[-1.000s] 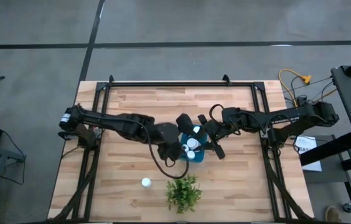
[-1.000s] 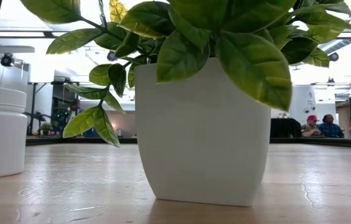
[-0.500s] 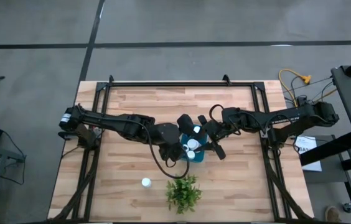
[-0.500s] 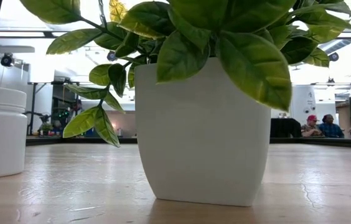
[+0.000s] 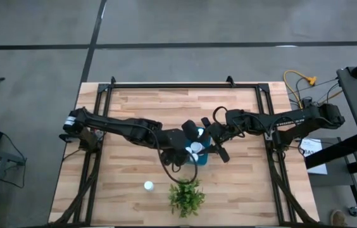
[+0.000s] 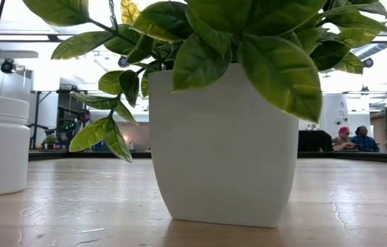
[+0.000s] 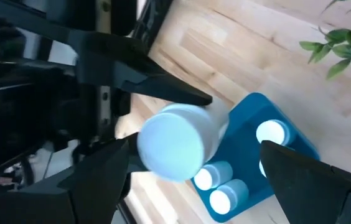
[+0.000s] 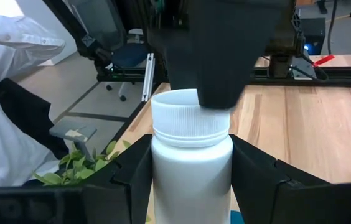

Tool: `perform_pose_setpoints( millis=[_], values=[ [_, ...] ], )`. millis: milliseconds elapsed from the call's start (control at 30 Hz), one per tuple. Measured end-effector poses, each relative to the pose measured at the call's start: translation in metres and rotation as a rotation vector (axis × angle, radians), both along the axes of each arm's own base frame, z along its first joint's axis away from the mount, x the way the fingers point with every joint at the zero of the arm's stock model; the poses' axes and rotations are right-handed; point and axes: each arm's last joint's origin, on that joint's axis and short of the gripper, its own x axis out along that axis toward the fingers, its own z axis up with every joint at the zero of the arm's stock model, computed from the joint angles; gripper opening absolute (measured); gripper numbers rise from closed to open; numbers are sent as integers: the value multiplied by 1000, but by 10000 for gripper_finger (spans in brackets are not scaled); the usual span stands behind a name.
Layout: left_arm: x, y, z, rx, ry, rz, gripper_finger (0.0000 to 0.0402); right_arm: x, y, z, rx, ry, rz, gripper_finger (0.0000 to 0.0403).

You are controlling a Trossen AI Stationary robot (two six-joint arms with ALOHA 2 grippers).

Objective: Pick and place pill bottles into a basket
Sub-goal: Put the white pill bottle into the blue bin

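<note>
White ribbed-cap plastic pill bottle (image 8: 191,158); teal-blue rounded plastic basket (image 7: 250,127); green leafy plant (image 6: 248,41) in plain white pot (image 6: 222,151); pale striped wooden table (image 5: 134,107).

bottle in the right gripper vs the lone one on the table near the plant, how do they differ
The held pill bottle is clamped between the right gripper's fingers, above the basket, which already holds other bottles; the lone pill bottle stands free on the table, beside the plant, with no gripper near it. The open left gripper faces the held one, not the lone one. Both are white with white caps.
</note>
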Motion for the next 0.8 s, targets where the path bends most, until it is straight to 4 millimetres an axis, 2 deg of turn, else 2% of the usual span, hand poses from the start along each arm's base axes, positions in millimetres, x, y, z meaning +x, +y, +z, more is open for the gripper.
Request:
perform_pose_setpoints(
  millis=[100, 667, 800],
  values=[
    [4, 0, -5, 17, 12, -9, 343, 0, 0, 0, 0, 4, 1, 164],
    [10, -1, -3, 67, -35, -60, 342, 0, 0, 0, -10, -2, 4, 164],
    [12, 0, -5, 72, -33, -58, 325, 0, 0, 0, -10, -3, 4, 164]
  ],
)
